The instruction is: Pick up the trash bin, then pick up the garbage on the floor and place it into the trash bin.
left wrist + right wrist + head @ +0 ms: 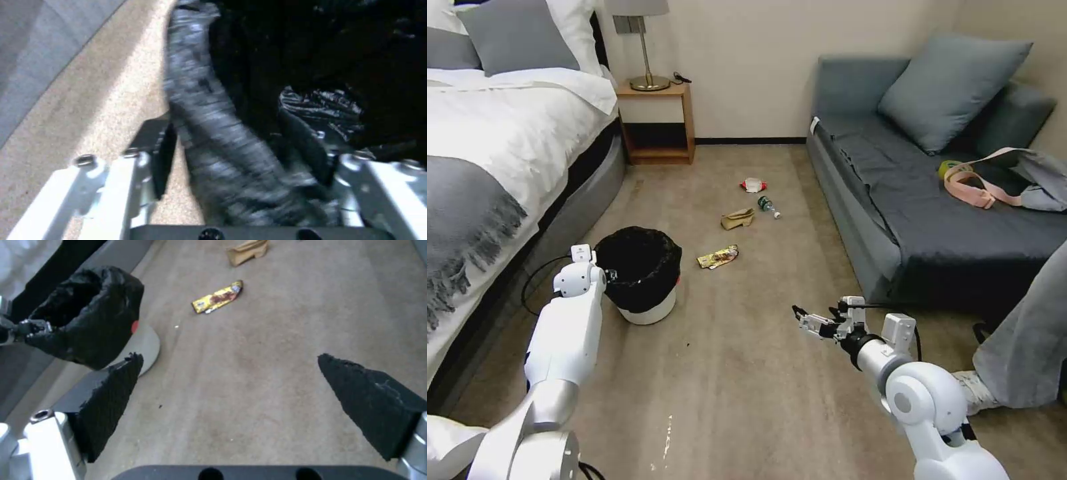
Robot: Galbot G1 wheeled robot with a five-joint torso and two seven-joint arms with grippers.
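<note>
Beige carpet (747, 373) runs between a made bed (494, 147) and a grey sofa (934, 220). Head view: the trash bin (639, 275) stands near the bed, black bag folded over its rim; the left gripper (606, 273) sits at the rim's near-left edge. Litter lies beyond it: yellow-gold snack wrapper (718, 257) nearest, then crumpled brown paper bag (738, 218), small bottle (768, 207) and red-and-white packet (754, 185). The right gripper (810, 324) hovers over bare carpet, well apart from all of it. Left wrist view: the bagged rim (209, 140) runs between the two fingers (160, 156), one outside and one inside the bin; gaps show either side, so the jaws look spread, not yet pinching. Right wrist view: pads (111, 400) wide apart, nothing between them, wrapper ahead. Judgement: step in hand is the bin grasp. Seat the rim deep between the fingers before closing, so wall is clamped rather than loose bag alone, which could slip; lift straight to keep the bin upright.
</note>
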